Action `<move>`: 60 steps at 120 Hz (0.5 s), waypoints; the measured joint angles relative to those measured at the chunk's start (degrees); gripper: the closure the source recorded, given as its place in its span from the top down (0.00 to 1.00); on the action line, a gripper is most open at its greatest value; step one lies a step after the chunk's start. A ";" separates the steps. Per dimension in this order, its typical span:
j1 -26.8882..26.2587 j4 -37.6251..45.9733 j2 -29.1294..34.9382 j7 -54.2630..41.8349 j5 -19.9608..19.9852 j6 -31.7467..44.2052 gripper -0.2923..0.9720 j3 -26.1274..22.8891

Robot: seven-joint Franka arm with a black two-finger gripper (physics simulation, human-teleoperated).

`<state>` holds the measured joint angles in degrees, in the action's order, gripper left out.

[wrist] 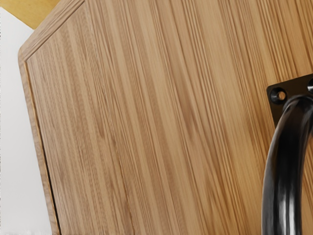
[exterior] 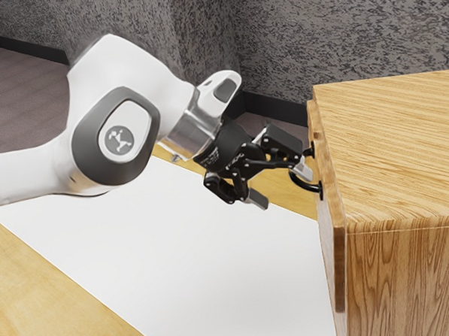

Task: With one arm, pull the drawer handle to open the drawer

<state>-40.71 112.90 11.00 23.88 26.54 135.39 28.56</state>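
Black curved metal drawer handle (wrist: pixel 286 161) sits just ahead of the black two-finger hand (exterior: pixel 282 184), bolted to the light oak drawer front (wrist: pixel 146 127). The hand's fingers stand wide apart and grip nothing; one tip is just beside the handle's upper end, the other well clear of it. The drawer front looks flush with the wooden cabinet (exterior: pixel 395 139), so I judge the approach nearly done, with only the pull still to do.

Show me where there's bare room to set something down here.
Bare: the white flat sheet between the white robot arm and the wooden cabinet, and the wooden tabletop corner beside it. Crowded: the black curved handle, where the black two-finger gripper sits.
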 joint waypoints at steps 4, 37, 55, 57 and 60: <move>0.04 0.11 0.11 0.08 -0.02 -0.01 0.77 0.00; 0.60 3.22 3.82 0.61 -0.71 -0.03 0.77 0.16; 2.21 5.37 6.22 0.89 -1.16 -0.08 0.77 -0.45; 2.76 5.56 6.51 0.92 -1.22 -0.11 0.77 -0.90; 4.18 5.96 7.09 0.98 -1.30 -0.17 0.77 -2.13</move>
<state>-36.53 118.86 18.09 24.86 25.23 135.22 26.43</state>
